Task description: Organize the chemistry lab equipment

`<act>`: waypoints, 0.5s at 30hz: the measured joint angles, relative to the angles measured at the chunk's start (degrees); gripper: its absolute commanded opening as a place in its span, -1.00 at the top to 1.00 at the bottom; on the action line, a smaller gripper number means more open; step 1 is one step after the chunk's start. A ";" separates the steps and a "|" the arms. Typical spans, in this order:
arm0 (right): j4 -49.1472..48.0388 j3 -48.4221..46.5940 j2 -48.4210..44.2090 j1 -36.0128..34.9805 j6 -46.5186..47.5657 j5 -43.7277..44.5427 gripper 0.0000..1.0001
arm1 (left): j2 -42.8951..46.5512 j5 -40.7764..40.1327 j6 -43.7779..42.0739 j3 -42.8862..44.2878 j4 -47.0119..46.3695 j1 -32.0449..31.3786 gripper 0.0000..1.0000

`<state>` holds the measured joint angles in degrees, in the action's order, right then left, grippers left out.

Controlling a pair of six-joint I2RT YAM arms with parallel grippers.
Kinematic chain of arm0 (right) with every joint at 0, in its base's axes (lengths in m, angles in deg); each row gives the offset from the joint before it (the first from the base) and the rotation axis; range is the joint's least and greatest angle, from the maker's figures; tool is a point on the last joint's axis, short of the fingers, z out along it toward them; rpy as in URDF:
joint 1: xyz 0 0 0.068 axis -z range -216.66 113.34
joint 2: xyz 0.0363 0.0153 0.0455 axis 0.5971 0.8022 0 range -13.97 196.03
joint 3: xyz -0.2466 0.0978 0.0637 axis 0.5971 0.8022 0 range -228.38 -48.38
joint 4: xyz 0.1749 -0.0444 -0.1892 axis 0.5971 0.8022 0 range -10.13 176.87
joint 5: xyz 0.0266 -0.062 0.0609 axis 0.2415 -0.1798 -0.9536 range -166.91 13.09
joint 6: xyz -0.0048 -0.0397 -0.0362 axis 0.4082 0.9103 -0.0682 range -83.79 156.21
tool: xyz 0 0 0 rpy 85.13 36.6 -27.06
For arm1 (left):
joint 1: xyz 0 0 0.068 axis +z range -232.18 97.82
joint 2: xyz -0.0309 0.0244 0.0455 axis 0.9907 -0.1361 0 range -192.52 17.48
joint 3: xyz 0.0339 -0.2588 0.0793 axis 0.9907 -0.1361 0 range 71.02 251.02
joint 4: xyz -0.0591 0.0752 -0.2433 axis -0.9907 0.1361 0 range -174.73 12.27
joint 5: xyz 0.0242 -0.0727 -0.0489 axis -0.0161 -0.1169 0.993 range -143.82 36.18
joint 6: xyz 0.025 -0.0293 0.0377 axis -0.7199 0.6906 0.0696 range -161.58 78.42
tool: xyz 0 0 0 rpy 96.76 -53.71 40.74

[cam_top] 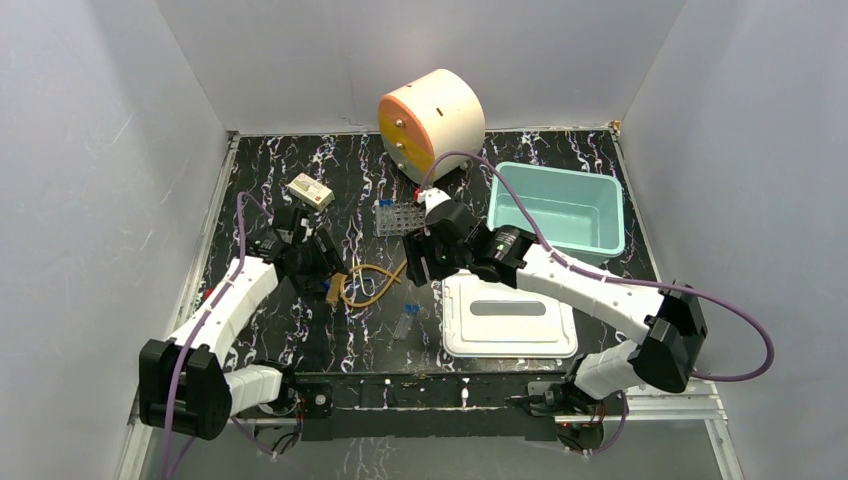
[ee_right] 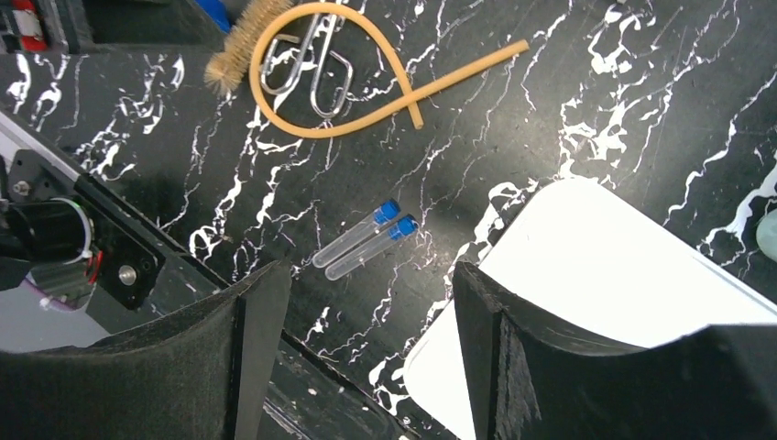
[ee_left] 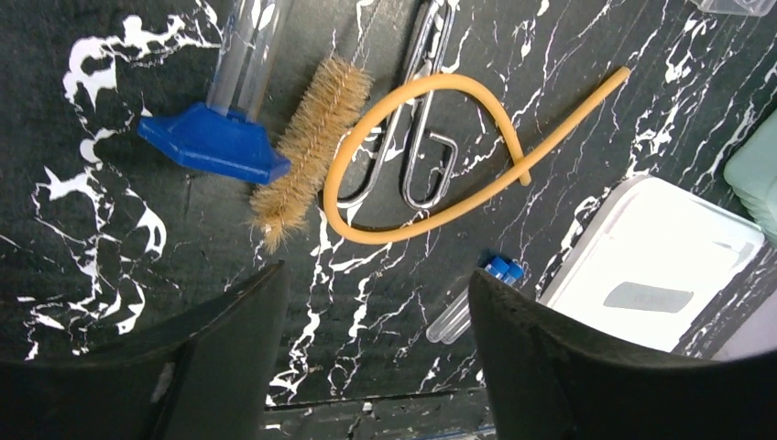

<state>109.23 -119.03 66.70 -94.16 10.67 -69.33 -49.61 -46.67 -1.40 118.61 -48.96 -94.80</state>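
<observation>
— How did the left claw (cam_top: 312,256) stand?
— Fingers apart, nothing between them, poised over the black marbled table (cam_top: 300,340). Its wrist camera looked down on the tan rubber tubing (ee_left: 440,81), which lay in a loose loop just beside a bristle brush (ee_left: 311,147) and a clear cylinder with a blue base (ee_left: 213,142), on its side.

— And the right claw (cam_top: 420,266)?
— Spread wide as well, holding nothing. It hung above the two blue-capped tubes (ee_right: 362,240), which lay side by side, touching, flat on the table just left of the white lid (cam_top: 480,335).

— Where was the tubing from above?
— Mid-table, between the two claws, with the brush at its left end. The tubes sat nearer than it, well apart from the coil.

— The rack?
— The small clear tube rack (cam_top: 398,216) stood farther back, beyond the right claw, between the teal tub (cam_top: 560,168) on the right and a small white box (cam_top: 310,190) on the left. The round cream-and-orange cabinet (cam_top: 432,120) was behind it, against the far wall
</observation>
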 measured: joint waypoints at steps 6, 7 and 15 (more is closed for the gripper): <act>-1.29 2.05 0.52 0.00 -1.77 0.87 -0.37 | -1.68 -0.83 -0.35 0.24 -2.62 0.00 -0.03; -1.33 2.19 0.85 0.00 -2.05 0.85 -0.36 | -2.12 -0.83 -0.59 0.44 -2.91 0.00 0.03; -2.58 5.29 2.01 -0.72 -6.78 1.36 -0.10 | -5.60 5.95 -3.19 1.79 -5.79 -4.44 -0.08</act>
<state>106.65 -113.74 68.71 -94.88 3.89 -67.98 -55.21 -40.72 -4.59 120.41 -54.75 -99.24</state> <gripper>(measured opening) 0.609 0.533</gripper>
